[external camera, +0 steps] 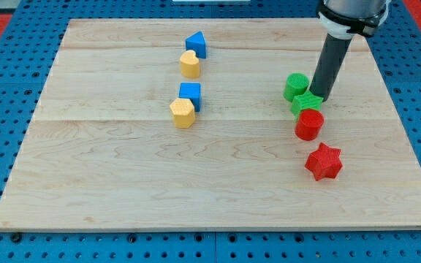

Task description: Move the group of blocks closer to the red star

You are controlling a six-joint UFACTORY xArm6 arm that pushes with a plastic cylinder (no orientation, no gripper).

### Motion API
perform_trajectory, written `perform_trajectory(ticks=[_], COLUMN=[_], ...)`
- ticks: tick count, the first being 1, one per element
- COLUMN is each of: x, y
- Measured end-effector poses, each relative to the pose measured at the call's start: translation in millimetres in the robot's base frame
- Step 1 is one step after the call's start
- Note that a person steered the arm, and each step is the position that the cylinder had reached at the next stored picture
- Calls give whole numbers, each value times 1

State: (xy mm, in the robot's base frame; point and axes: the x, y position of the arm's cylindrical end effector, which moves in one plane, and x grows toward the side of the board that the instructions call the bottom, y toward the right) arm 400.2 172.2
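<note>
The group to be moved sits at the view's right of the tabletop point(108, 183): a green cylinder point(295, 86), a green star point(306, 103) just below it and a red cylinder point(309, 124) below that, all touching or nearly so, with the red star point(323, 162) a short way further toward the view's bottom and apart from them. These look like small, hard plastic blocks, probably light and stiff, so they should slide easily on the smooth wood but may also swing aside or split from one another if pushed off-centre. There is no pincer on this arm, so nothing is open, closed or gripping; contact comes only from the rod, and my tip point(319, 98) rests right beside the green star, at its upper right, close to the green cylinder. The best place to press seems to be the top side of the group, pushing down the view. The blue and yellow blocks point(188, 84) lie well apart toward the centre.
</note>
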Motion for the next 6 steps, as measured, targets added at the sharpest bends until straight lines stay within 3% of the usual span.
perform_trajectory(ticks=[2,3,6], x=[-62,-67,1], y=[10,-31,-48])
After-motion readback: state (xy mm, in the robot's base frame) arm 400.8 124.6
